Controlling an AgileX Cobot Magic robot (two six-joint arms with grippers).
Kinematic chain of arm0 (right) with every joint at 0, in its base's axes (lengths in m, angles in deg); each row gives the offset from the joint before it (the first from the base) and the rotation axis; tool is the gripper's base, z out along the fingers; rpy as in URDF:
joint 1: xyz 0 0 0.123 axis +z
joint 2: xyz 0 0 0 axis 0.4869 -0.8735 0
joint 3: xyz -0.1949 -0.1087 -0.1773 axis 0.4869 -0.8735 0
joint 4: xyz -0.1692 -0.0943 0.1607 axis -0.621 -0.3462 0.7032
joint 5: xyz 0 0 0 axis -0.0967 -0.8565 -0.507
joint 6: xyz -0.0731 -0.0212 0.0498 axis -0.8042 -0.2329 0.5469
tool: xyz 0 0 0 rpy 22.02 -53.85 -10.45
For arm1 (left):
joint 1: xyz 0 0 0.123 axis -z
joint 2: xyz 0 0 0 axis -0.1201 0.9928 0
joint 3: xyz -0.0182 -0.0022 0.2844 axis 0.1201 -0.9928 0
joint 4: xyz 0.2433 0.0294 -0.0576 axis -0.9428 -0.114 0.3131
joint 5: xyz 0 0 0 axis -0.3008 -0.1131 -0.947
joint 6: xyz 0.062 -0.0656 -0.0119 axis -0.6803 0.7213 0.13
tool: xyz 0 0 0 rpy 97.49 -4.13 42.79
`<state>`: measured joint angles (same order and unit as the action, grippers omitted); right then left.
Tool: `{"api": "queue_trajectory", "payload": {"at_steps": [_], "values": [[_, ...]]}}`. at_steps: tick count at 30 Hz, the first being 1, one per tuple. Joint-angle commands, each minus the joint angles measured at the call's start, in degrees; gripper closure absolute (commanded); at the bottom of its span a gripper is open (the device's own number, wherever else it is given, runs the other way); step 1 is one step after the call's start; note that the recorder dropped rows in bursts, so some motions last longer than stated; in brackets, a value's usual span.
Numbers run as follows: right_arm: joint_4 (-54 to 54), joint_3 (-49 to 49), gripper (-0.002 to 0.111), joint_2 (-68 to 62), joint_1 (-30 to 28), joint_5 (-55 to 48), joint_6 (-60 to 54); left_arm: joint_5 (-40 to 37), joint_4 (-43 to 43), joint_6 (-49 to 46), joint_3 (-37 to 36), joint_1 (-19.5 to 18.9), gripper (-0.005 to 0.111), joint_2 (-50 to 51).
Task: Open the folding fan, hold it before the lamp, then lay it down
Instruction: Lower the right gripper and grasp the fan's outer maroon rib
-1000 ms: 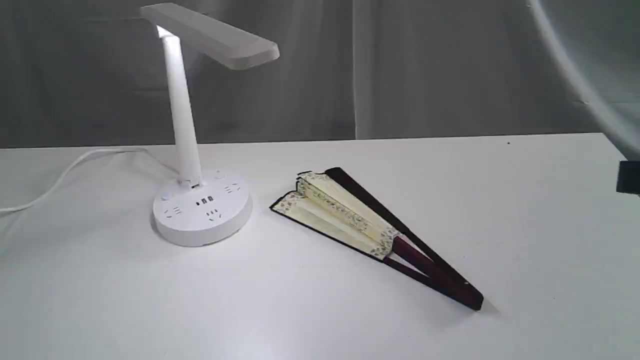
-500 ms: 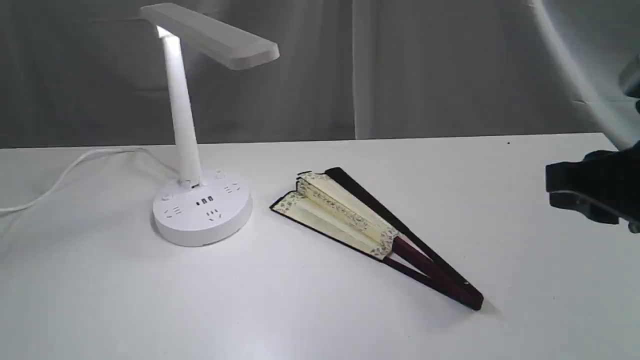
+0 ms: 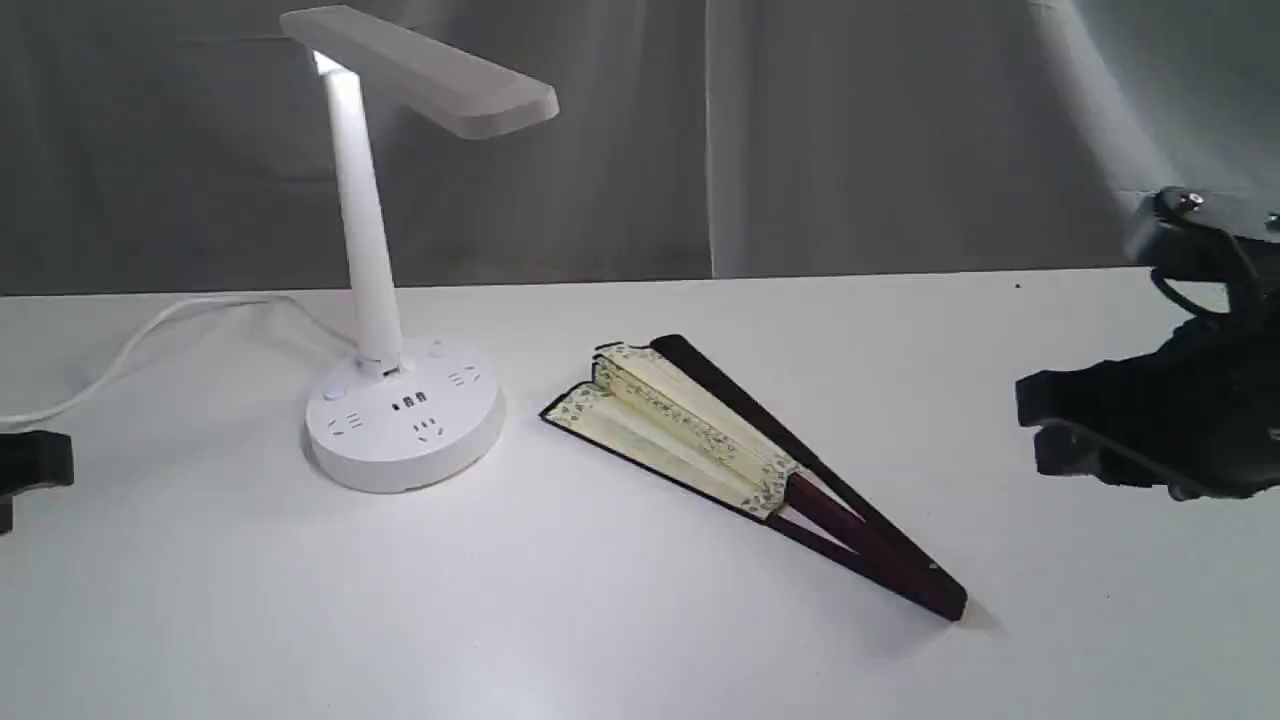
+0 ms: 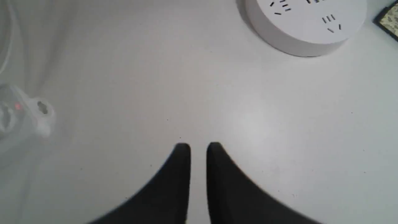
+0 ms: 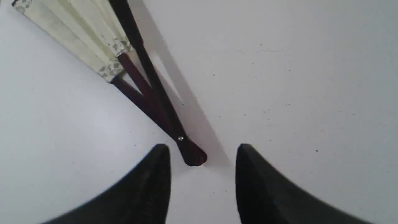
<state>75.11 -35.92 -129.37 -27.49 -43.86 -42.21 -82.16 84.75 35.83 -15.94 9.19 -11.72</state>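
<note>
The right arm reaches in low from the right edge of the exterior view, its black right gripper (image 3: 1032, 432) hovering level over the white table (image 3: 300, 620), fingers pointing toward the middle. Its jaws stand partly open and hold nothing. The large pleated cream paper folding fan with dark maroon wooden ribs (image 3: 690, 425) lies flat on the table, only slightly spread, with its leaf toward the white plastic desk lamp with a flat bar head and round socket base (image 3: 365, 250) and its riveted pivot end toward the right gripper. In the right wrist view, that pivot end (image 5: 192, 157) shows just ahead of the gap between the fingertips, untouched. The left gripper (image 3: 30, 465) barely enters at the left edge, well apart from the fan; its jaws show only a thin slit over bare table, near the lamp's base (image 4: 304, 28).
</note>
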Motion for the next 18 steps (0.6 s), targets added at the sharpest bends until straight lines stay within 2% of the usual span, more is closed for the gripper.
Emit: {"api": "queue_trajectory", "payload": {"at_steps": [1,9,18], "values": [[2.18,3.94,0.072,-3.55,0.16,-3.00,-2.41,-1.45,0.32,-1.08,3.09,0.36,0.088,3.90],[2.57,9.56,0.061,-9.90,0.16,-3.46,-2.54,-2.38,0.32,-1.39,6.31,0.36,0.086,10.42],[4.54,16.95,0.062,-18.24,0.16,-6.95,-2.54,-0.71,0.88,-1.39,6.31,0.36,0.086,14.70]]}}
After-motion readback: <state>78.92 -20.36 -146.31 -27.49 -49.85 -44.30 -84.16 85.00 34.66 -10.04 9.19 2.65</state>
